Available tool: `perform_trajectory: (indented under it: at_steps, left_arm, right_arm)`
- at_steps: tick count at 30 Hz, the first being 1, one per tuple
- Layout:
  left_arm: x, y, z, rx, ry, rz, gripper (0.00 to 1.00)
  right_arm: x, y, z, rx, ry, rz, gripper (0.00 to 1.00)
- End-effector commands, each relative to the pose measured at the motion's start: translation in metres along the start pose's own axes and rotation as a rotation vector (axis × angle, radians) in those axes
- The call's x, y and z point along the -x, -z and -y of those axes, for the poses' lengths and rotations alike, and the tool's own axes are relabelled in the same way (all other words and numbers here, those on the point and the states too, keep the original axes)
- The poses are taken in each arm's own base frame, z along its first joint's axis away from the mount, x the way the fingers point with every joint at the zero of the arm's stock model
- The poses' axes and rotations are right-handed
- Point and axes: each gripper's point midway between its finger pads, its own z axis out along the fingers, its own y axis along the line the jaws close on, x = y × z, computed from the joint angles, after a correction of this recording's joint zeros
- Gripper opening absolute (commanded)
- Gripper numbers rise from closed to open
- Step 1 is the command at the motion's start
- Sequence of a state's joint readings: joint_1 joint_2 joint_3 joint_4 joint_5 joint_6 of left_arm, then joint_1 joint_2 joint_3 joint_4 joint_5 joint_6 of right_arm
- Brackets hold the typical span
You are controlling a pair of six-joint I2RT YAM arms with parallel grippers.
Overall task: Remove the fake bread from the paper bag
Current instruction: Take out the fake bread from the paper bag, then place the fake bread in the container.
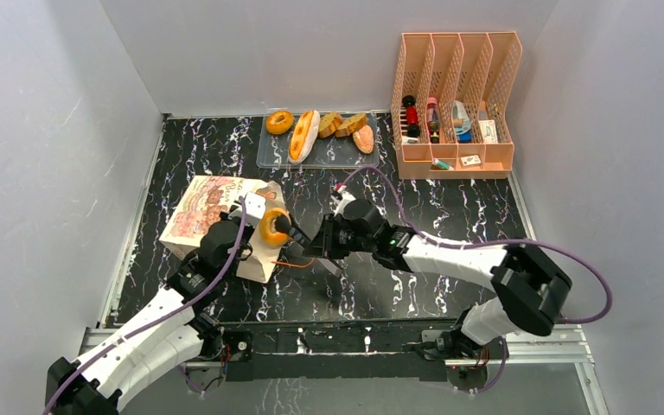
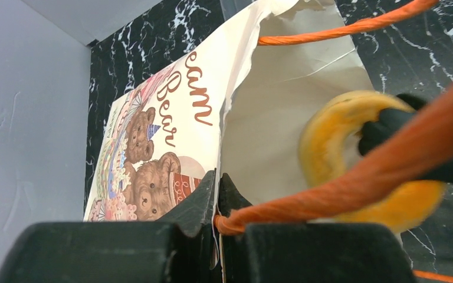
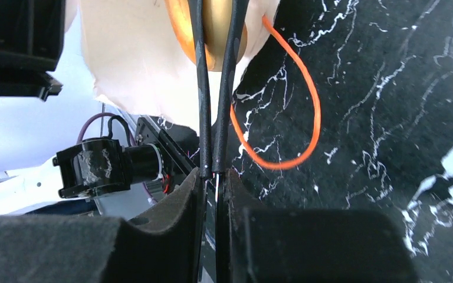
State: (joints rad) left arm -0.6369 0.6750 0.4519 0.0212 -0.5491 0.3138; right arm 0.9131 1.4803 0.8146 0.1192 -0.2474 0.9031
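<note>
The paper bag point(image 1: 201, 210) lies on its side on the black marble table, its teddy-bear print point(image 2: 153, 171) facing up and its mouth to the right. My left gripper point(image 2: 218, 178) is shut on the rim of the bag's mouth, by an orange cord handle point(image 2: 354, 183). My right gripper point(image 3: 215, 174) is shut on thin black tongs point(image 3: 200, 88). The tongs pinch a golden ring doughnut point(image 1: 272, 227) at the bag's mouth. The doughnut also shows in the left wrist view point(image 2: 324, 147) and the right wrist view point(image 3: 215, 29). The inside of the bag is mostly hidden.
A clear plastic tray point(image 1: 328, 156) at the back holds another doughnut point(image 1: 279, 121), a long striped roll point(image 1: 303, 134), brown slices point(image 1: 341, 124) and a bun point(image 1: 364, 138). A pink file organiser point(image 1: 454, 104) stands at the back right. An orange cord loop point(image 3: 312, 106) lies on the table.
</note>
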Motion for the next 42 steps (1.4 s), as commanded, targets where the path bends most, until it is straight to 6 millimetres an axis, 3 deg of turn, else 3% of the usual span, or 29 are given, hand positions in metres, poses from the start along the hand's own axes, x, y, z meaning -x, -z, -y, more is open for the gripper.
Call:
perform_trajectory:
  at_steps: [1, 8, 14, 23, 28, 31, 34, 42]
  left_arm:
    - [0.012, 0.001, -0.021, 0.102, 0.047, -0.016, 0.0]
    - [0.007, 0.001, -0.03, 0.165, 0.043, -0.076, 0.0]
    - [0.004, -0.001, -0.025, 0.148, 0.047, -0.114, 0.0]
    - [0.011, -0.003, -0.019, 0.107, 0.079, -0.114, 0.0]
    - [0.013, -0.003, -0.023, 0.119, 0.083, -0.101, 0.0]
    - [0.011, -0.002, -0.025, 0.132, 0.085, -0.105, 0.05]
    - [0.01, -0.001, -0.028, 0.149, 0.085, -0.106, 0.1]
    - [0.009, 0.001, -0.033, 0.187, 0.118, -0.082, 0.27]
  right_arm:
    - [0.03, 0.031, -0.021, 0.012, 0.062, 0.126, 0.0]
    - [0.072, 0.07, -0.017, -0.133, 0.124, 0.304, 0.0]
    - [0.135, 0.077, 0.004, -0.288, 0.163, 0.469, 0.0]
    - [0.289, 0.039, 0.065, -0.457, 0.205, 0.651, 0.0]
    - [0.344, 0.0, 0.11, -0.5, 0.189, 0.644, 0.0]
    - [0.358, -0.022, 0.129, -0.498, 0.178, 0.617, 0.0]
    - [0.358, -0.033, 0.14, -0.494, 0.157, 0.592, 0.0]
    - [0.315, -0.034, 0.149, -0.434, 0.098, 0.537, 0.03]
